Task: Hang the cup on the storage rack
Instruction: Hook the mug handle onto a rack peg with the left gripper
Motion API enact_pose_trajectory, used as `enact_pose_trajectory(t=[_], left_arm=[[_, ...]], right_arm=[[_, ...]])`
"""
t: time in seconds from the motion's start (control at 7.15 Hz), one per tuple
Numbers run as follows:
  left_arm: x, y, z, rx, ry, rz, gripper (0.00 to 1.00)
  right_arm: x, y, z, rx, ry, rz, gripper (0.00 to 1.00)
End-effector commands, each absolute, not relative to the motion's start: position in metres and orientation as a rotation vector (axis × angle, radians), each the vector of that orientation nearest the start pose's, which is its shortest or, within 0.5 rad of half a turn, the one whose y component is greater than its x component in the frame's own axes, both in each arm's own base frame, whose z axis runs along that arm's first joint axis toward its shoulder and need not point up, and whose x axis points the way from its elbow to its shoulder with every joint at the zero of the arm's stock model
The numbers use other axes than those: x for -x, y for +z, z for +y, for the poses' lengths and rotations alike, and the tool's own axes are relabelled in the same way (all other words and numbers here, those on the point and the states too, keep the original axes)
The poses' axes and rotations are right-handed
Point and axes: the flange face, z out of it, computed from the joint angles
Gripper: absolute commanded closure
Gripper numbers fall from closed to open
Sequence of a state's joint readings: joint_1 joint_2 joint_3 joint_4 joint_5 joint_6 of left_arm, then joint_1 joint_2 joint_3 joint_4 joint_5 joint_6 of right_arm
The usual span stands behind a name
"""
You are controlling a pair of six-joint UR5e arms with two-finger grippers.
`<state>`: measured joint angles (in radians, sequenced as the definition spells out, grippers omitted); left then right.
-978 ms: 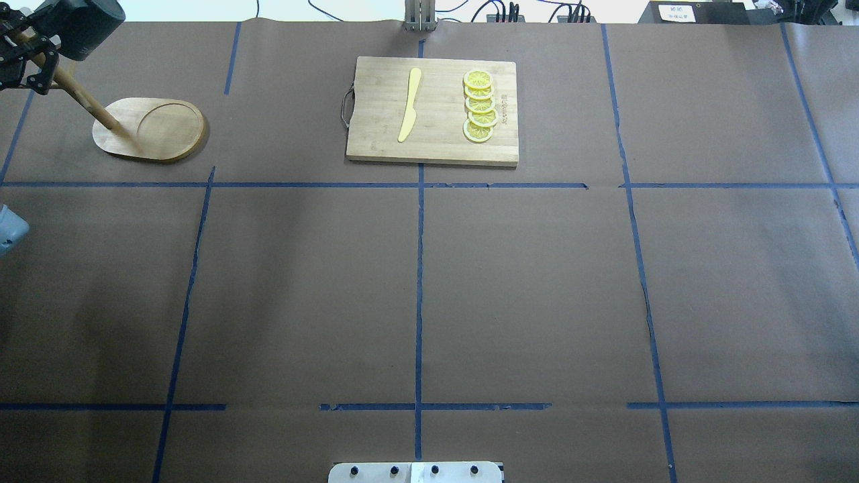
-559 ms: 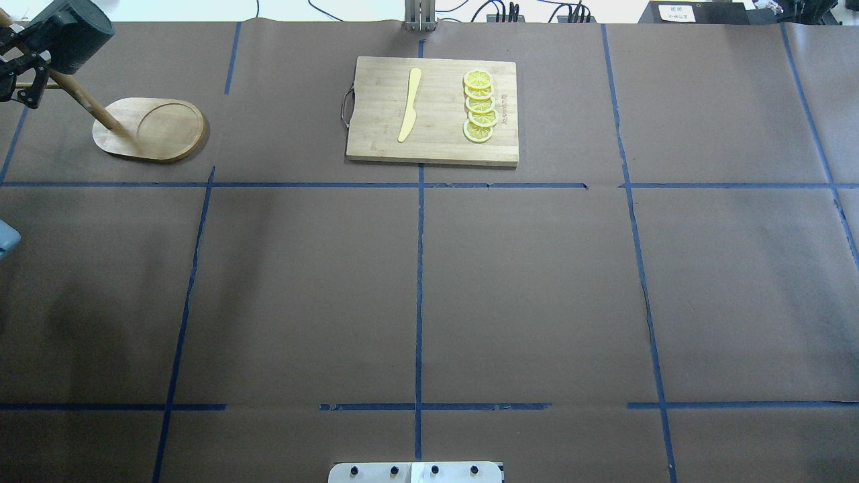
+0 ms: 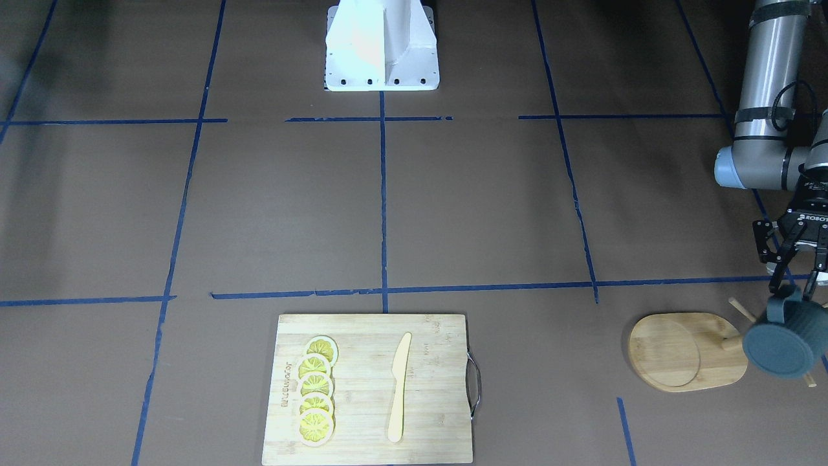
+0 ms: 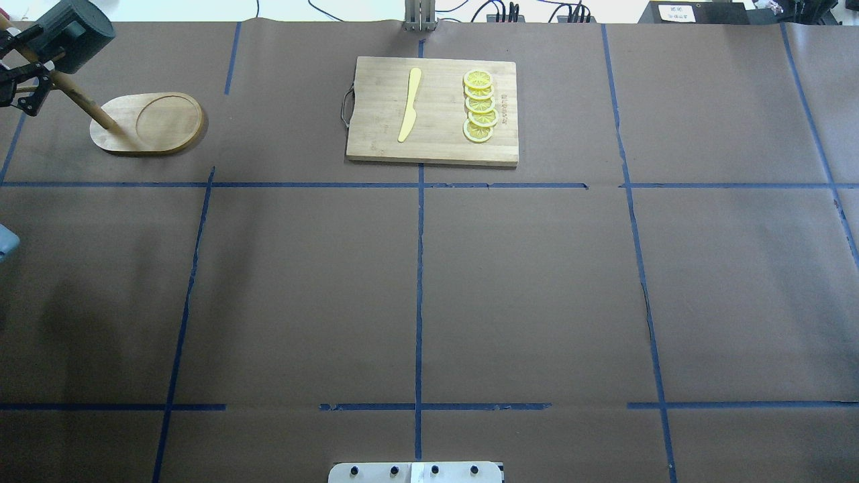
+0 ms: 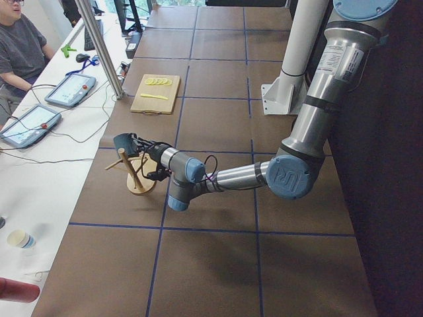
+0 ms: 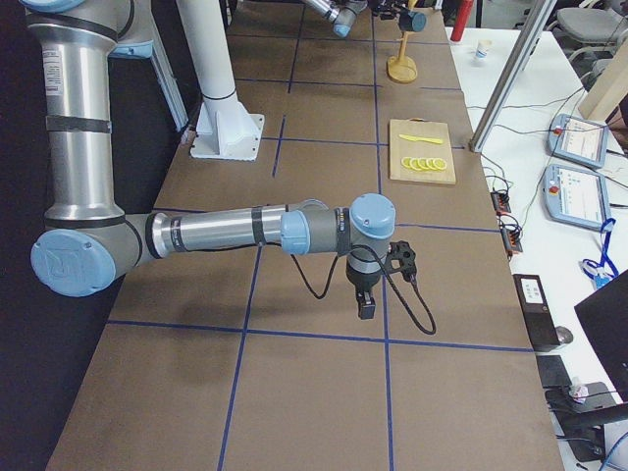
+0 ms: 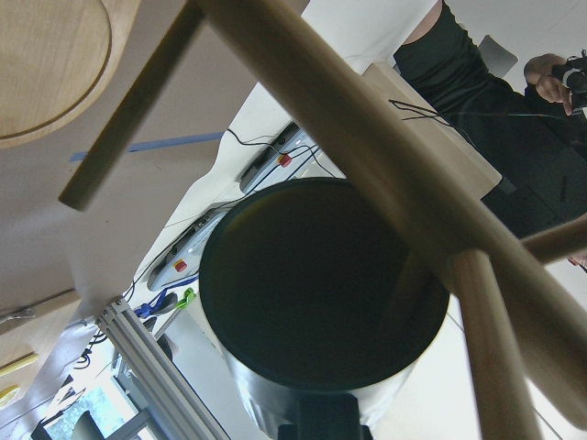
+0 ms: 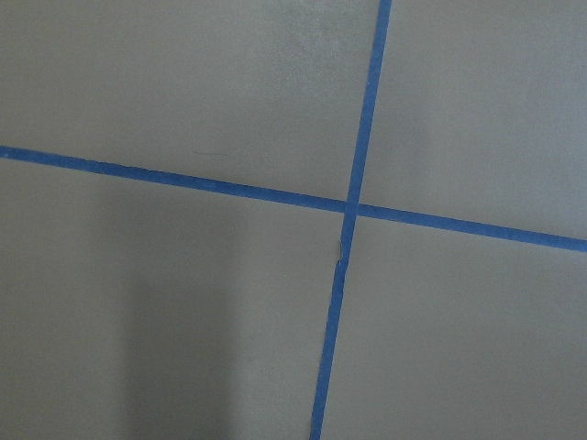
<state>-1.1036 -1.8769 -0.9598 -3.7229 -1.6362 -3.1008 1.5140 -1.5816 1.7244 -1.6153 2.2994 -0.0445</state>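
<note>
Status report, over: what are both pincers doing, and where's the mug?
Left pincer gripping the cup, bottom sideways, at the storage rack pegs. Right pincer hangs over tape lines, empty, open or shut unreadable. Cutting board well away.

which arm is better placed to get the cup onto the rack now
Left. The left hand grips the cup right at the storage rack pegs; the right hand hangs far away from both.
</note>
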Motion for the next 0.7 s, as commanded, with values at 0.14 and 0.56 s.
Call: enact_pose_trajectory(t=[0.14, 0.56], left_arm=[[-0.141, 0.557, -0.566, 0.531, -1.618, 2.209, 0.00], [-0.120, 0.545, -0.541, 0.528, -1.517, 2.306, 0.00]], right_arm=[[-0.039, 0.595, -0.495, -0.091, -0.133, -0.729, 0.00], [-0.039, 0.592, -0.499, -0.094, -0.134, -0.732, 0.00]])
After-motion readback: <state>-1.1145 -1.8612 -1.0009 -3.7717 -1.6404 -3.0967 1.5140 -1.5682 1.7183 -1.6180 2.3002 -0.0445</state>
